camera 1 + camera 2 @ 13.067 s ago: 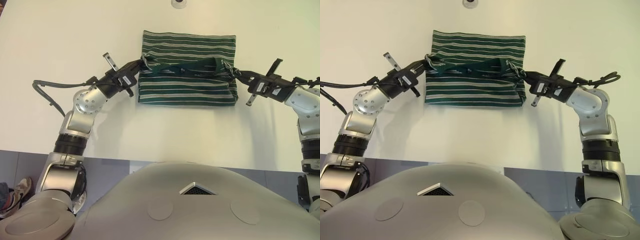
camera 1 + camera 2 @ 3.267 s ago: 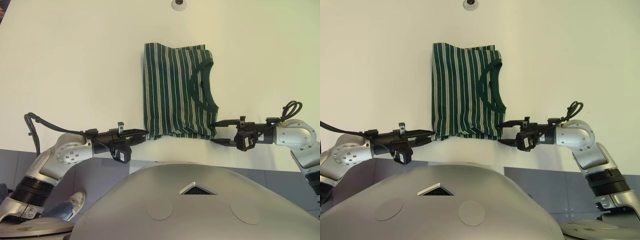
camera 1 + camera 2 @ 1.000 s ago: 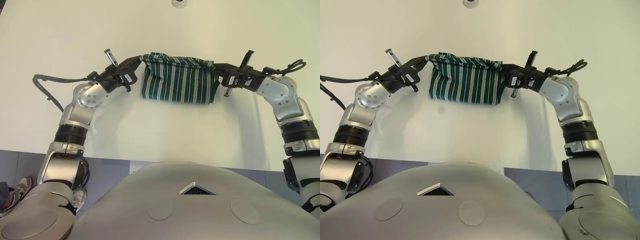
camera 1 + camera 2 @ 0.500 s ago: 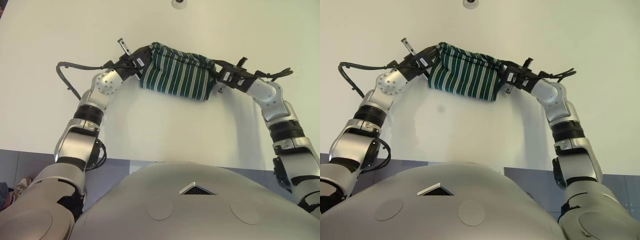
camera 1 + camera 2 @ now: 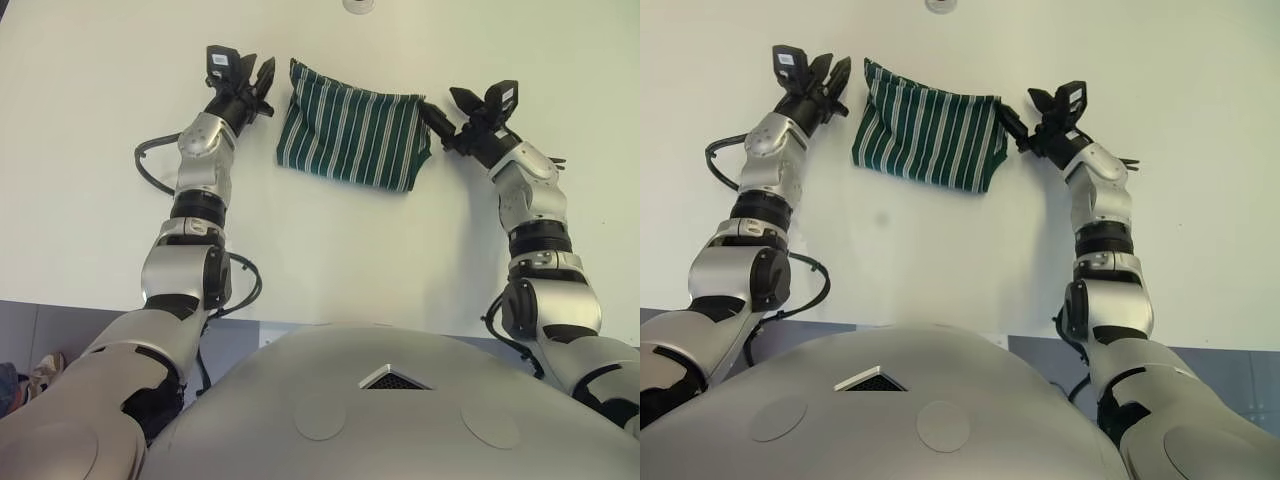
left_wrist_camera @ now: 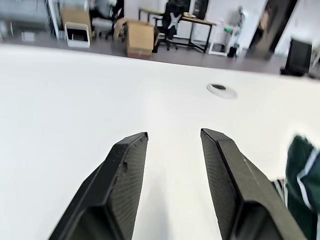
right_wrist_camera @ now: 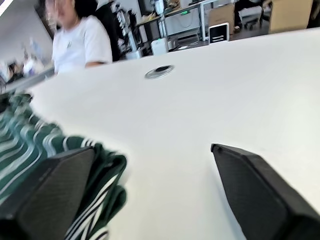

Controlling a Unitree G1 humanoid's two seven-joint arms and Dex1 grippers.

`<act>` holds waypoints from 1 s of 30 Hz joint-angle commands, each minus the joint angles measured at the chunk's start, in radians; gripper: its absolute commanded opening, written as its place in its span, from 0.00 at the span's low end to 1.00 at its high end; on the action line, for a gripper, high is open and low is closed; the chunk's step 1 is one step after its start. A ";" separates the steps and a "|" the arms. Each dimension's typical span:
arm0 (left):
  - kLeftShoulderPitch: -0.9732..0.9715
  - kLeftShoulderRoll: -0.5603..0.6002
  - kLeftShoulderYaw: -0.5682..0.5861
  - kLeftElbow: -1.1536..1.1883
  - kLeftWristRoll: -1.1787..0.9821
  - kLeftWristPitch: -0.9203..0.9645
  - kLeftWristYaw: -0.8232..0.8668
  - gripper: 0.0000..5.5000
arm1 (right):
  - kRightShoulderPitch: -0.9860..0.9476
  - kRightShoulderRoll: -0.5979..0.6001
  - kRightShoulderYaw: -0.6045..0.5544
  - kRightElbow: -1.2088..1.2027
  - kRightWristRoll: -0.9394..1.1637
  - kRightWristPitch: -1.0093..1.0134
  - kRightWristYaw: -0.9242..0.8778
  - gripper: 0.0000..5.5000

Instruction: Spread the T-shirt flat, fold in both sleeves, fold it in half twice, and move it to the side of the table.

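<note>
The green and white striped T-shirt (image 5: pixel 350 135) lies folded into a small, slightly skewed rectangle on the far middle of the white table (image 5: pixel 300 240). My left gripper (image 5: pixel 255 84) stands open just left of the shirt's far left corner, with nothing between its fingers (image 6: pixel 125 170). In the left wrist view a bit of the shirt (image 6: pixel 302 190) lies beside the gripper (image 6: pixel 172 135). My right gripper (image 5: pixel 447 108) is open at the shirt's far right corner. In the right wrist view one finger (image 7: pixel 55 195) sits over the shirt's edge (image 7: pixel 30 145), the other (image 7: pixel 260 190) over bare table.
A round cable grommet (image 5: pixel 357 4) is set in the table just beyond the shirt. Wide bare table lies to both sides and in front of the shirt. The table's near edge (image 5: pixel 300 322) runs close to my body.
Both grippers have let go of the shirt and opened, drawing slightly away from its far corners. The shirt has settled on the table as a small folded rectangle.
</note>
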State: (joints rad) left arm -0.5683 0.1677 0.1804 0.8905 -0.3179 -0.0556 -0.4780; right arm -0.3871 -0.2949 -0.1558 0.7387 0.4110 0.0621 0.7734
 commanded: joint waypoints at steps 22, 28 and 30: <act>0.288 -0.010 0.035 -0.421 -0.035 0.003 -0.005 0.80 | 0.043 0.141 0.423 -0.269 -0.603 -0.392 -0.236 0.98; 0.302 -0.022 0.006 -0.417 -0.003 -0.029 -0.009 0.80 | -0.057 0.169 0.400 -0.023 -0.686 -0.394 -0.499 0.98; 0.306 -0.024 -0.003 -0.419 0.003 -0.035 -0.008 0.80 | -0.077 0.174 0.375 0.019 -0.664 -0.388 -0.533 0.98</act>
State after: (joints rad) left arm -0.2683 0.1480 0.1867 0.4713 -0.3379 -0.0801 -0.4919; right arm -0.4411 -0.1232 0.2426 0.7191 -0.2705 -0.3428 0.2624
